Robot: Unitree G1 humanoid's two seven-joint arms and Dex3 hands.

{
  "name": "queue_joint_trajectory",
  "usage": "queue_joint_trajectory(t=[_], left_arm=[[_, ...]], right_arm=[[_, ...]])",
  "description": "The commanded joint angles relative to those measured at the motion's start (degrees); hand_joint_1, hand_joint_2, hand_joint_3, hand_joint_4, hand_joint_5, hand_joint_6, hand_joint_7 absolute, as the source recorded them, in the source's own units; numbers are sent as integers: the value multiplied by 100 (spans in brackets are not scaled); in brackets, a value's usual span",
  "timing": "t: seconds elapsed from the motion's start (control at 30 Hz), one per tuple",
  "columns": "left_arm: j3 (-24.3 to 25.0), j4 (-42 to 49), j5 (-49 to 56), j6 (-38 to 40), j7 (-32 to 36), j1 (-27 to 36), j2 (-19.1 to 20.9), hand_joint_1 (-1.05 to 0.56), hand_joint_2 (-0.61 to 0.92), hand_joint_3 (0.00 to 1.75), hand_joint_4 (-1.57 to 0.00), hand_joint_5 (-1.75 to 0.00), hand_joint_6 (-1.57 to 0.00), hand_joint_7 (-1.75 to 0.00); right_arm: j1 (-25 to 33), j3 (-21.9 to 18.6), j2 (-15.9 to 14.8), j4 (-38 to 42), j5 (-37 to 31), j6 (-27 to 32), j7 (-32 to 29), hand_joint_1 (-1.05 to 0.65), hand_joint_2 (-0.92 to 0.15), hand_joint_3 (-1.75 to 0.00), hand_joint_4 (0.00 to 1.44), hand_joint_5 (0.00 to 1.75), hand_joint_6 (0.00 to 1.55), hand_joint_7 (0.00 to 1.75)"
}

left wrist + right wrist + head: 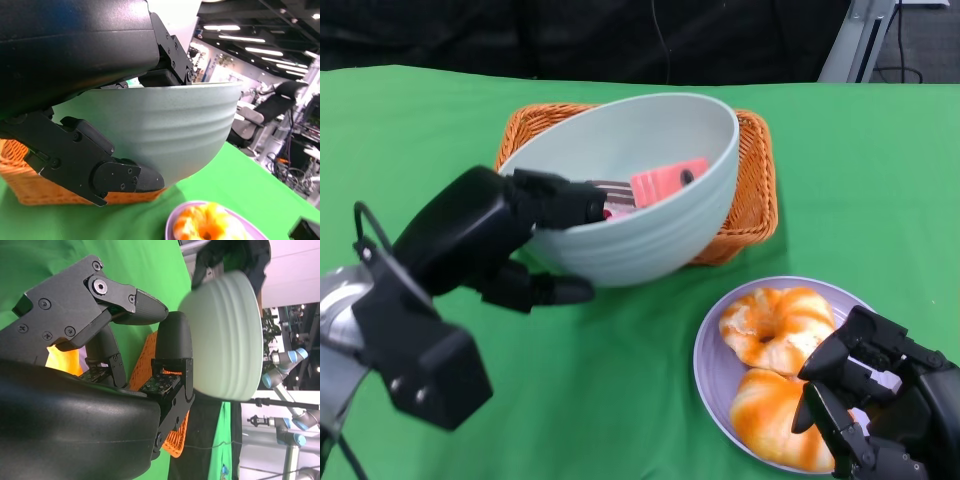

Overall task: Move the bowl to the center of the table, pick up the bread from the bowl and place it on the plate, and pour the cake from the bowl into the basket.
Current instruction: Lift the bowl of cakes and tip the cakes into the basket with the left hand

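Observation:
My left hand [510,235] grips the rim of the pale green bowl [640,190] and holds it lifted and tilted to the left, in front of the orange wicker basket [755,190]. A pink wrapped cake [665,182] lies inside the bowl near my fingers. The bowl [165,130] fills the left wrist view, with the basket [30,175] behind it. Two orange-glazed breads [775,330] lie on the lilac plate [710,365] at the lower right. My right hand [875,400] hovers over the plate's right side with fingers curled and nothing in them. The right wrist view shows the bowl [227,335] and basket [175,435].
A green cloth [440,120] covers the table. Beyond its far edge the background is dark, with a grey frame [855,40] at the upper right. The basket's interior is mostly hidden behind the bowl.

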Motion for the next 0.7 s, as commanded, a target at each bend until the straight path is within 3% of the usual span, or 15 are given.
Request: queue_joint_trajectory(t=[0.03, 0.47, 0.7], left_arm=[[46, 283, -16, 66, 49, -401, -132, -21, 87, 46, -70, -164, -71, -116], [-128, 1746, 221, 99, 115, -1697, -826, -25, 92, 39, -65, -174, -65, -126], [-186, 2206, 363, 368, 269, -2129, -1128, -26, 92, 41, -71, -175, -56, -157]], right_arm=[[31, 4, -104, -19, 52, 58, 94, -24, -48, -109, 67, 175, 58, 152], [101, 79, -93, 41, 50, 124, 194, -19, -48, -110, 65, 175, 56, 151], [95, 94, -83, 124, 20, 70, 209, -16, -51, -109, 64, 175, 56, 150]])
